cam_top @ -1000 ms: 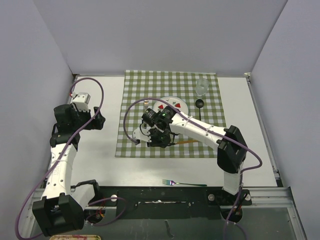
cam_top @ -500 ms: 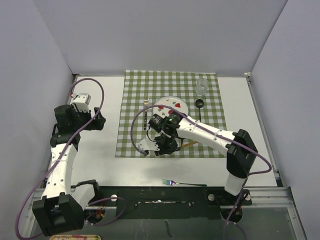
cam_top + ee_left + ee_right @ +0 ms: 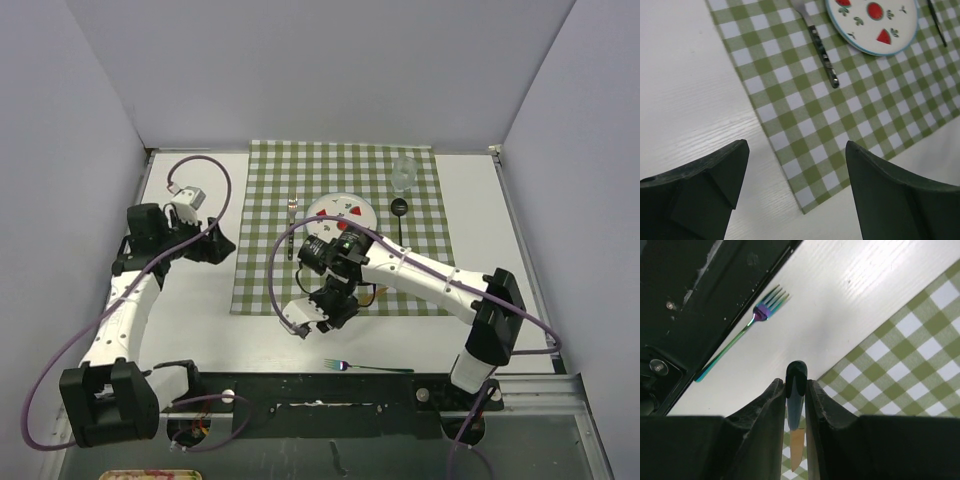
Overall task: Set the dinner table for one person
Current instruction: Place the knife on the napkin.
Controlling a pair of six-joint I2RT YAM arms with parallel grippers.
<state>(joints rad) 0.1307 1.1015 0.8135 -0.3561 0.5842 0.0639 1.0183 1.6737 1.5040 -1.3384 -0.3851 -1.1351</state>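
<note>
The right gripper holds a knife. Its two fingers are close together and press the dark handle from both sides. The end of the handle stands out past the fingertips, and the orange-brown blade lies back between the fingers.

Beyond these fingertips is the dinner table, a big white top that lies under everything. A fork with a shiny blue and purple colour lies on it ahead of the fingers and to their left, near the dark edge and well apart from the knife. To the right of the fingers lies the near edge of the green checked cloth. In the top view this gripper hangs over the near edge of the cloth.

The left gripper has its fingers wide apart and holds nothing. Between and below them are the white table and the near left corner of the cloth. Further ahead on the cloth lies a piece of cutlery with a dark patterned handle. It is a fork. Just to its right is a plate with red fruit pictures.

In the top view a black spoon lies on the cloth to the right of the plate. A clear glass stands behind the spoon.
</note>
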